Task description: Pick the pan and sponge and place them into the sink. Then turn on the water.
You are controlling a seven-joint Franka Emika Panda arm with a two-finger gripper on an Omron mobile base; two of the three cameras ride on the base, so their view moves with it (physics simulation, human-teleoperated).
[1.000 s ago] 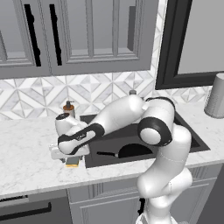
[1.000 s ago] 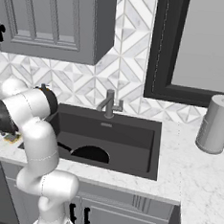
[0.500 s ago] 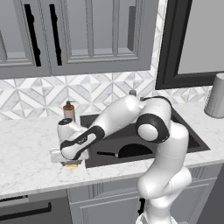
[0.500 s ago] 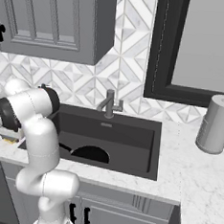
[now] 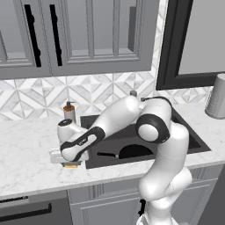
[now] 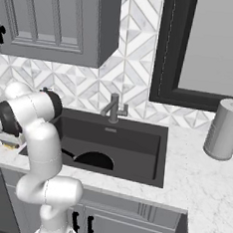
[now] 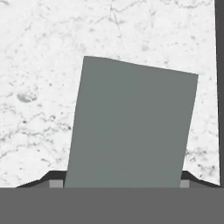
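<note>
The gripper (image 5: 70, 163) sits low over the small yellow-and-green sponge (image 7: 131, 127) at the white marble worktop's (image 5: 26, 149) front edge; jaws flank it, grip uncertain; the black frying pan (image 6: 92, 160) lies in the dark grey sink (image 6: 136, 140).

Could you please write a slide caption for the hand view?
Pincer straddling the sponge, its green scrub face up, on the marble counter beside the sink.

The sponge (image 7: 131, 127) lies flat on the counter (image 5: 26, 154) just left of the sink (image 6: 136, 140), its grey-green scrub face up and a sliver of yellow showing below. The black pan (image 6: 92, 160) rests inside the sink at its front, long thin handle (image 5: 107, 154) pointing towards the sponge. The sink is a dark rectangular basin.
</note>
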